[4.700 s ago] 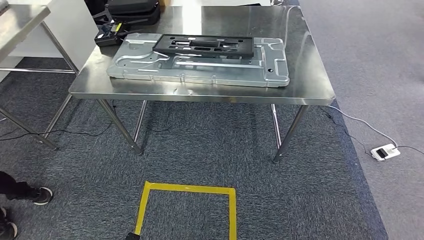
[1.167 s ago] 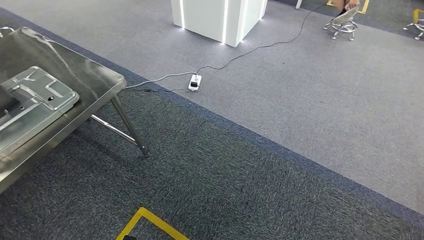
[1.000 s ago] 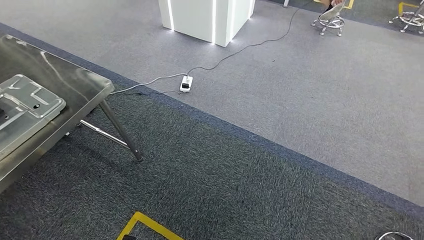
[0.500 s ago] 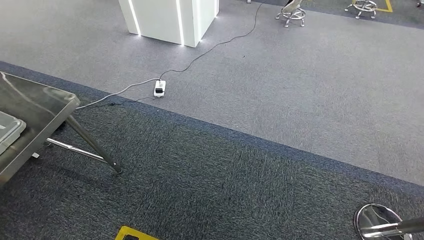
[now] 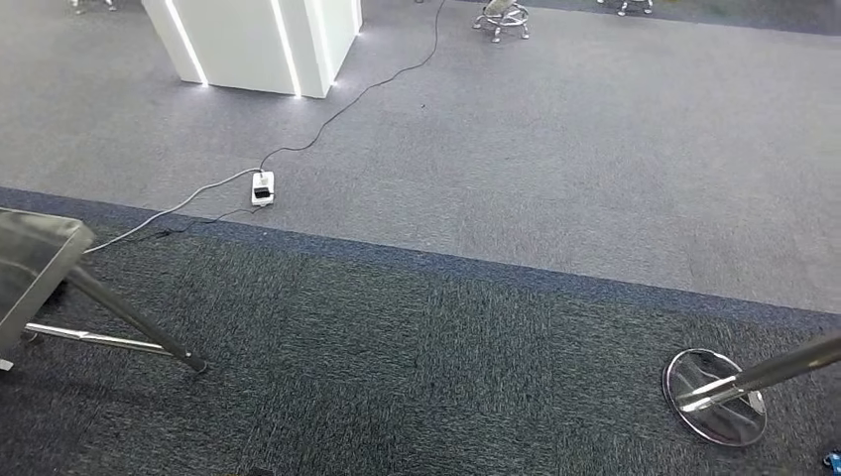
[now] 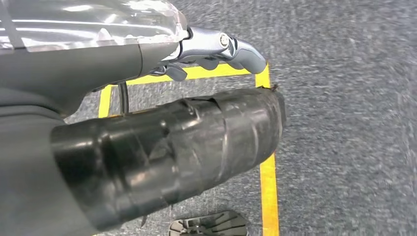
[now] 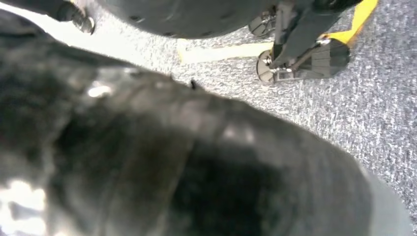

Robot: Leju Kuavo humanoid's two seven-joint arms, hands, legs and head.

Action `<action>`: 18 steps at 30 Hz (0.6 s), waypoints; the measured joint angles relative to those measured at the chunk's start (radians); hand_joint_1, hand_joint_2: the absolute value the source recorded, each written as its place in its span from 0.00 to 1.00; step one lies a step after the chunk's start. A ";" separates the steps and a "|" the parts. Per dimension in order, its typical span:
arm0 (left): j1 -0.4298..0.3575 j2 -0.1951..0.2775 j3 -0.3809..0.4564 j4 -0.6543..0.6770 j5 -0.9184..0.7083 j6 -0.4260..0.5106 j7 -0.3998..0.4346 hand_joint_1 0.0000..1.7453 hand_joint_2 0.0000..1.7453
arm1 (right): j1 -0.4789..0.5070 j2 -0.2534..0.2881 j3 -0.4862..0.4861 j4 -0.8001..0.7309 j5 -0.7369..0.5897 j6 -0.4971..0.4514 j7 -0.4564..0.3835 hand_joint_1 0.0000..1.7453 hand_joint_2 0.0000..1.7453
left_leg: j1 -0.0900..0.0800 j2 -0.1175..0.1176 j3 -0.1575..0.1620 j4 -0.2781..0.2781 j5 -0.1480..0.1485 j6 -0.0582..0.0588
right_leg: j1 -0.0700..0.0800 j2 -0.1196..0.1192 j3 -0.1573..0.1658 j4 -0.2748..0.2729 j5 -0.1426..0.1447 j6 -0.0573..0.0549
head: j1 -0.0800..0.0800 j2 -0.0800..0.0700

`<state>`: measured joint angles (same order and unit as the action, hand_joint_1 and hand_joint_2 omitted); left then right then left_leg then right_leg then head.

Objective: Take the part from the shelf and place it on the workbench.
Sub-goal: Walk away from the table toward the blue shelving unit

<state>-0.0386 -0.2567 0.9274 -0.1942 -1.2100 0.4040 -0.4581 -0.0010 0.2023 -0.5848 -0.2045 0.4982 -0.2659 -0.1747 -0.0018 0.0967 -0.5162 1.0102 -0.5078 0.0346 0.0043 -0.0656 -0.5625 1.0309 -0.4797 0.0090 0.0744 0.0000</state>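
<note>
While turning right across dark grey carpet (image 5: 397, 377): steel worktop (image 5: 30, 263) corner slid to left edge, white power strip (image 5: 262, 186) beyond, chrome stool base (image 5: 716, 397) newly near. Part unseen; hand states untellable.

Speckled dark grey carpet (image 5: 397, 377), lighter grey beyond a blue strip (image 5: 496, 275); white pillar (image 5: 260, 45), white socket (image 5: 262, 187); shiny steel worktop (image 5: 30, 260); yellow tape (image 6: 268, 177).
</note>
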 joint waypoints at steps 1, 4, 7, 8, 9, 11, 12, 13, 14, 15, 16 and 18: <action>-0.001 -0.001 0.000 0.000 0.000 0.000 0.000 0.00 0.00 | 0.000 0.000 0.000 0.000 0.001 0.001 0.000 0.00 0.00 | -0.001 0.009 0.002 0.000 -0.001 -0.004 | 0.004 0.003 -0.001 -0.004 -0.001 -0.005 | 0.000 0.000; -0.005 -0.003 0.000 0.000 -0.001 0.000 0.000 0.00 0.00 | 0.002 0.000 0.000 0.000 0.005 0.002 0.000 0.00 0.00 | 0.001 0.001 0.005 0.014 -0.021 -0.019 | -0.004 0.034 0.002 -0.017 0.007 -0.021 | 0.000 0.000; -0.003 -0.004 0.000 0.000 -0.001 0.000 0.000 0.00 0.00 | 0.000 -0.001 0.000 0.000 0.006 0.004 0.000 0.00 0.00 | 0.007 -0.073 -0.064 0.173 -0.110 -0.030 | -0.009 0.066 0.004 -0.024 0.013 -0.033 | -0.001 0.000; -0.002 -0.004 0.000 0.000 -0.001 0.000 0.000 0.00 0.00 | 0.000 -0.001 0.000 0.000 0.007 0.005 0.000 0.00 0.00 | 0.008 -0.083 -0.096 0.239 -0.135 -0.032 | -0.009 0.079 0.003 -0.023 0.013 -0.035 | -0.001 0.000; 0.000 -0.003 0.000 0.000 0.000 0.000 0.000 0.00 0.00 | 0.000 -0.001 0.000 0.000 0.007 0.006 0.000 0.00 0.00 | 0.009 -0.086 -0.119 0.281 -0.142 -0.033 | -0.008 0.092 0.003 -0.022 0.014 -0.035 | -0.001 0.000; 0.001 -0.003 0.000 0.000 0.000 0.000 0.000 0.00 0.00 | 0.001 -0.001 0.000 0.000 0.007 0.008 0.000 0.00 0.00 | 0.011 -0.091 -0.109 0.246 -0.093 -0.032 | -0.008 0.121 0.004 -0.017 0.013 -0.034 | -0.001 0.000; 0.001 -0.003 0.000 0.000 0.000 0.000 0.000 0.00 0.00 | 0.001 -0.001 0.000 0.000 0.008 0.010 0.000 0.00 0.00 | 0.012 -0.102 -0.083 0.179 -0.050 -0.031 | -0.009 0.135 0.003 -0.013 0.011 -0.032 | -0.001 0.000; 0.001 -0.003 0.000 0.000 0.001 -0.002 -0.002 0.00 0.00 | 0.000 -0.001 0.000 0.000 0.008 0.011 0.000 0.00 0.00 | 0.014 -0.125 -0.056 0.112 -0.019 -0.030 | -0.009 0.148 0.001 -0.008 0.009 -0.028 | -0.001 0.000; 0.000 -0.003 0.000 0.000 0.003 -0.005 -0.005 0.00 0.00 | -0.001 -0.001 0.000 0.000 0.009 0.012 0.000 0.00 0.00 | 0.016 -0.146 -0.035 0.059 0.001 -0.029 | -0.008 0.160 -0.003 -0.002 0.007 -0.023 | -0.001 0.000; 0.000 -0.003 0.000 0.000 0.004 -0.009 -0.011 0.00 0.00 | -0.002 -0.001 0.000 0.000 0.011 0.013 -0.001 0.00 0.00 | 0.017 -0.162 -0.025 0.030 0.006 -0.027 | -0.009 0.170 -0.009 0.002 0.007 -0.018 | 0.000 0.000; -0.001 -0.003 0.000 0.000 0.006 -0.014 -0.017 0.00 0.00 | -0.002 -0.001 0.000 0.000 0.011 0.013 -0.001 0.00 0.00 | 0.016 -0.168 -0.022 0.021 0.003 -0.024 | -0.009 0.180 -0.014 0.003 0.009 -0.012 | 0.000 0.000; -0.003 -0.003 0.000 0.000 0.011 -0.025 -0.031 0.00 0.00 | 0.002 -0.001 0.000 0.000 0.013 0.013 -0.003 0.00 0.00 | 0.015 -0.149 -0.020 0.014 0.008 -0.013 | -0.014 0.193 -0.020 0.003 0.012 0.000 | 0.000 0.000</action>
<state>-0.0418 -0.2597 0.9277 -0.1942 -1.1988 0.3786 -0.4890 0.0007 0.2010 -0.5848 -0.2045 0.5110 -0.2533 -0.1773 0.0136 -0.0523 -0.5361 1.0237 -0.4995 0.0213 -0.0095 0.1271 -0.5828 1.0336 -0.4676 0.0090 0.0740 0.0000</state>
